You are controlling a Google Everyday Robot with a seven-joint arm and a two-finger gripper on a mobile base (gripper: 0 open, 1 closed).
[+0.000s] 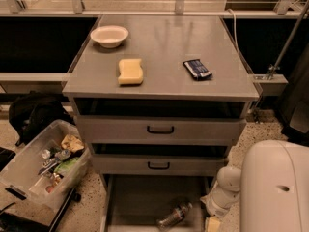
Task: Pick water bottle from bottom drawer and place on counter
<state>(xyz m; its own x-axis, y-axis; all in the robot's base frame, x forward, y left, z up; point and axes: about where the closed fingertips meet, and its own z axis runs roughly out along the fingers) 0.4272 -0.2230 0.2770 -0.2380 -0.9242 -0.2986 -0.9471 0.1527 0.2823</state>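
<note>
Bottle: the small clear crinkled plastic water bottle lies on its side in the open, shallow grey metal bottom drawer, right of its middle.
Tool: your tool hangs at that drawer's right edge; it is fully open.

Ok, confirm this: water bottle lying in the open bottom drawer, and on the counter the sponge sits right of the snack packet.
Wrong in one point: the camera view shows the sponge left of the snack packet on the counter. The water bottle does lie in the open bottom drawer, with the gripper low at its right side.
</note>
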